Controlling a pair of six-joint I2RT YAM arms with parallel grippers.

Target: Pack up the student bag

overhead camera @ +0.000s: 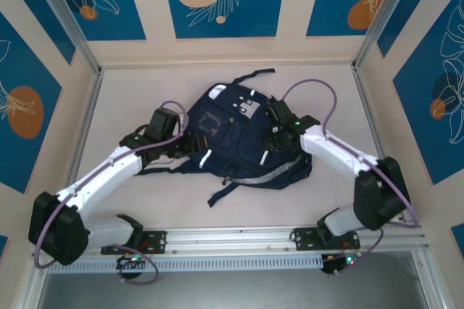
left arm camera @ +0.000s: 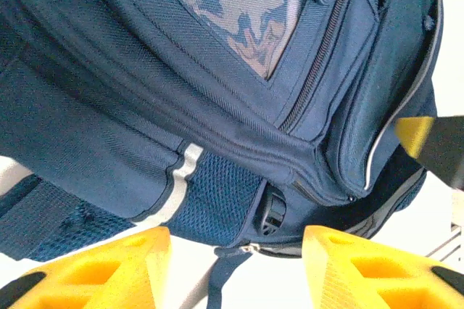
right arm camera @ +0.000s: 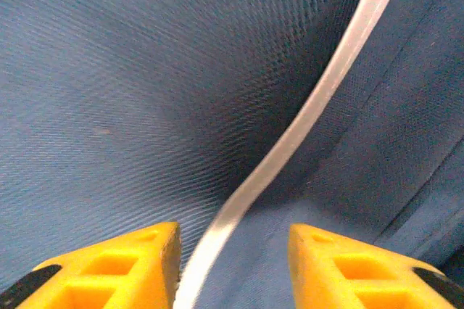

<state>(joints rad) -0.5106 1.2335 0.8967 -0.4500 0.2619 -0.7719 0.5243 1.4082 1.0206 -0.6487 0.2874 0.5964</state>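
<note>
The student bag (overhead camera: 243,146) is a dark navy backpack with white stripes, lying flat in the middle of the table. My left gripper (overhead camera: 190,142) is at its left side, and my right gripper (overhead camera: 279,138) is over its right part. In the left wrist view the bag (left arm camera: 217,91) shows a zipped front pocket and a mesh side pocket. That gripper (left arm camera: 235,269) is open over the bag's left part. In the right wrist view the gripper (right arm camera: 232,269) is open, close over navy fabric (right arm camera: 109,106). A white stripe (right arm camera: 312,113) runs between its fingers, ungripped.
Shoulder straps (overhead camera: 225,193) trail from the bag toward the near edge, and another strap (overhead camera: 254,73) loops at the far side. Panelled walls and metal posts (overhead camera: 69,19) close the table in. A rail (overhead camera: 232,236) runs along the front.
</note>
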